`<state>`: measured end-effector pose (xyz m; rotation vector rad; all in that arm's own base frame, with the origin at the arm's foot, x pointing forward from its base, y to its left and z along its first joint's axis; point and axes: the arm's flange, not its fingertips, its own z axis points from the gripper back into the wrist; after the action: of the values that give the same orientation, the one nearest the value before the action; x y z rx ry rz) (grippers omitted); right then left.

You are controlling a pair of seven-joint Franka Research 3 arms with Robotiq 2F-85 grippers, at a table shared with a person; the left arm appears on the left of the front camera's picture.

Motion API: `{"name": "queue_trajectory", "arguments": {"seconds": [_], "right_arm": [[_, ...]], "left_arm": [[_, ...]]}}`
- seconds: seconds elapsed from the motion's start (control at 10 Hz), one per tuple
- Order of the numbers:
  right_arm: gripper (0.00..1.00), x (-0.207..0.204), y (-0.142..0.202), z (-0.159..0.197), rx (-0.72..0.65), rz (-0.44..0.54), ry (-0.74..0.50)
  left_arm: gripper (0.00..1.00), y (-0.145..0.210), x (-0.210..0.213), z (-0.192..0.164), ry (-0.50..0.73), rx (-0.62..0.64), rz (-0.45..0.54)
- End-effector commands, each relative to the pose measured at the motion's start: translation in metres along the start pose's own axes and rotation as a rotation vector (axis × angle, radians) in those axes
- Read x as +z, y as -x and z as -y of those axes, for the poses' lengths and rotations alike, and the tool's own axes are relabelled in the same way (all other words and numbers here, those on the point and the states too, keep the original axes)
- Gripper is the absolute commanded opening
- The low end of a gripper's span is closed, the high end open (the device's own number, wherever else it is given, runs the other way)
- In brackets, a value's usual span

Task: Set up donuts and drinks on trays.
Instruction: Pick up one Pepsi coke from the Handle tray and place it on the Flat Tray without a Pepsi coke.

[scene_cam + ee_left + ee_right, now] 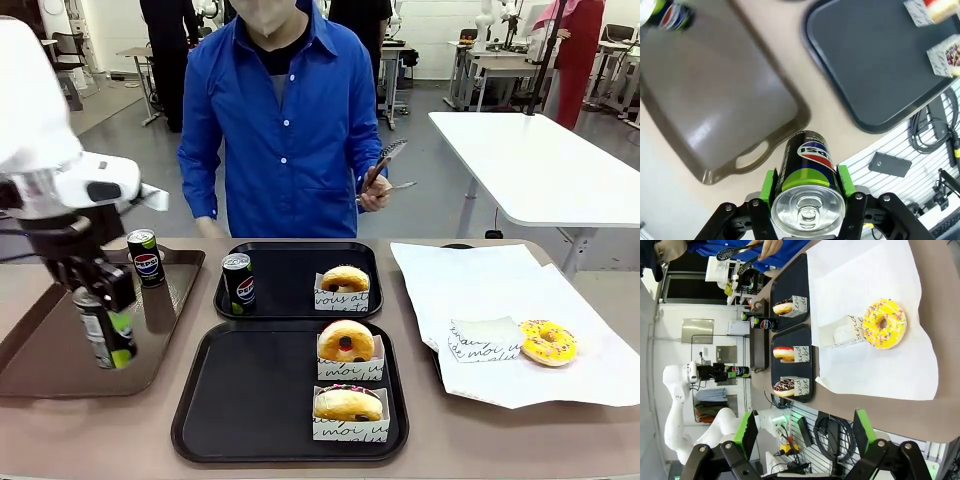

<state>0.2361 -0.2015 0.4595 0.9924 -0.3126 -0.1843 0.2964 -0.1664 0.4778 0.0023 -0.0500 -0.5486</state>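
Status of setup: partly done. Far black tray (pixel 290 300) carries one can (pixel 238 283) at its left edge and one glazed donut (pixel 345 279) in a paper sleeve at its right, so it looks complete. Near black tray (pixel 250 400) has two sleeved donuts, one with a dark centre (pixel 346 342) and one nearer the robot (pixel 346 404), both along its right side. It has no drink, and its left half is bare. Left gripper (pixel 809 192) is clamped on a second can (pixel 106 338), green pads on either side of the body, silver top toward the wrist. The can hangs slightly tilted above the brown tray (pixel 40 360), apparently clear of it. A third can (pixel 146 257) stands upright at the far end of that tray. Right gripper (pixel 805 440) is spread wide and empty. On the white paper (pixel 470 290) a yellow iced donut (pixel 547 342) lies unsleeved, just beside an empty sleeve (pixel 483 338). The person holds tongs (pixel 385 165) above the table. Remaining, by my reading: place the held can on the near tray, and the yellow donut may yet need sleeving.
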Motion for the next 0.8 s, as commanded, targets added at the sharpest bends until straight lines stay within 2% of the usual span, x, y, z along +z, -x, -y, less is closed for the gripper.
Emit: {"name": "queue_trajectory", "arguments": {"seconds": [0.0,0.2,0.7], "right_arm": [[1.00,-0.001,0.002,0.001,0.000,-0.002,0.000],[1.00,-0.001,0.002,0.001,0.000,-0.002,0.000],[1.00,-0.001,0.002,0.001,0.000,-0.002,0.000]], "left_arm": [[0.58,-0.015,-0.007,0.037,-0.021,-0.046,0.025],[0.58,-0.032,-0.011,0.072,-0.050,-0.094,0.058],[0.58,-0.074,-0.037,0.117,0.020,-0.182,0.088]]}}
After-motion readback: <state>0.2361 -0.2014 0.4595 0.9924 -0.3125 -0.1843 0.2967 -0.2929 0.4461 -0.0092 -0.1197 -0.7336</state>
